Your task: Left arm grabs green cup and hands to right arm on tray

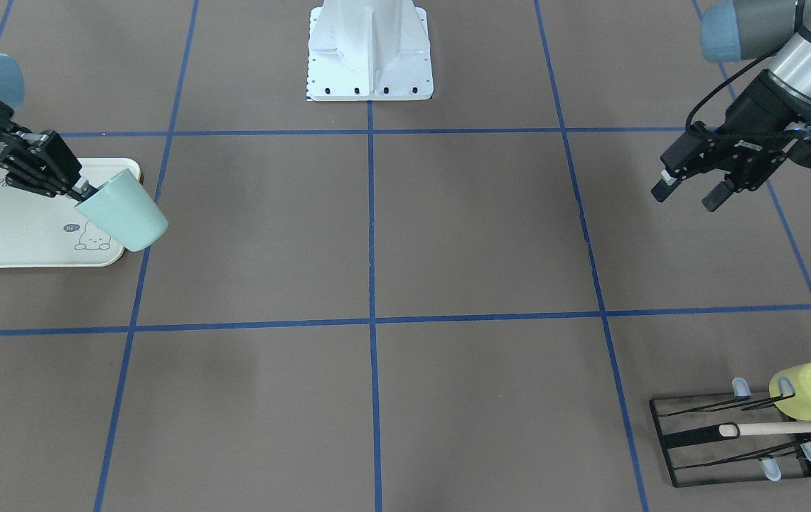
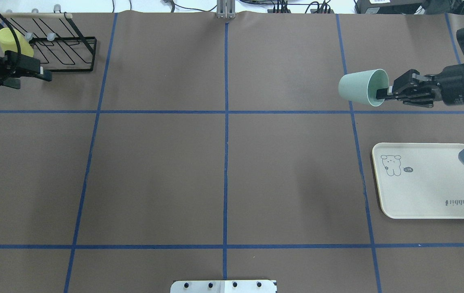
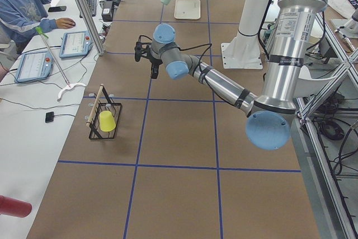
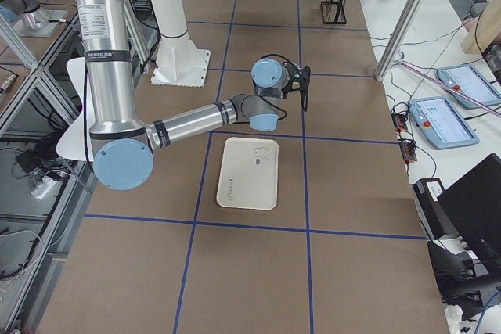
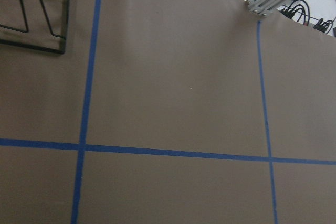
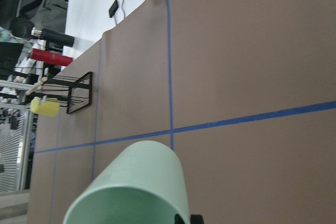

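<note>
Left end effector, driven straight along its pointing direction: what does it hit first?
Probably the bare brown table: the left end effector tilts down, and its wrist view shows tabletop and blue tape ahead. Exact angle unclear.

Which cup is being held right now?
The green cup, gripped at its rim by the right end effector; the yellow cup sits on the rack.
</note>
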Robot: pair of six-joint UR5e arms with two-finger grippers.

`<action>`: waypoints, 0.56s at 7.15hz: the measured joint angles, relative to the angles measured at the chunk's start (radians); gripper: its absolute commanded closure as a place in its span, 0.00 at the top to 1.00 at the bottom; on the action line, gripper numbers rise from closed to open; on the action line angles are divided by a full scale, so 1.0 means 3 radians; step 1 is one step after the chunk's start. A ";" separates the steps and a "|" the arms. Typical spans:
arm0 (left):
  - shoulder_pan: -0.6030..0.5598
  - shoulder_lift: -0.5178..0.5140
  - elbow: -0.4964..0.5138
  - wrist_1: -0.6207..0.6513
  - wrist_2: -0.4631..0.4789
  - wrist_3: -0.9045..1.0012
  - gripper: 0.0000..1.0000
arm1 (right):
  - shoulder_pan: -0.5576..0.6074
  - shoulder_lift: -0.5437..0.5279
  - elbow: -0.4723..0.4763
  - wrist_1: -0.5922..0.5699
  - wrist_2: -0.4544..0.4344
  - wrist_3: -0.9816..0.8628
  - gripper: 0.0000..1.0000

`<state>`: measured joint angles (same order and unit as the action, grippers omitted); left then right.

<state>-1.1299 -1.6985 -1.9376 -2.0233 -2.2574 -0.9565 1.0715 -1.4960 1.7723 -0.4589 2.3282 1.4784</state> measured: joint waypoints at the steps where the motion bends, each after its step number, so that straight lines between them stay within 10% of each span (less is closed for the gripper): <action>1: -0.0092 0.0065 -0.0006 0.0213 0.0035 0.0370 1.00 | 0.0097 -0.0047 0.0000 -0.0360 0.0045 -0.0461 0.00; 4: -0.0196 0.0126 -0.0030 0.0652 0.0057 0.0709 1.00 | 0.0509 -0.0271 -0.0001 -0.1434 0.0403 -0.1931 0.00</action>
<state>-1.1886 -1.6608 -1.9465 -1.8278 -2.2402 -0.7439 1.2242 -1.5774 1.7720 -0.8892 2.4491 0.8992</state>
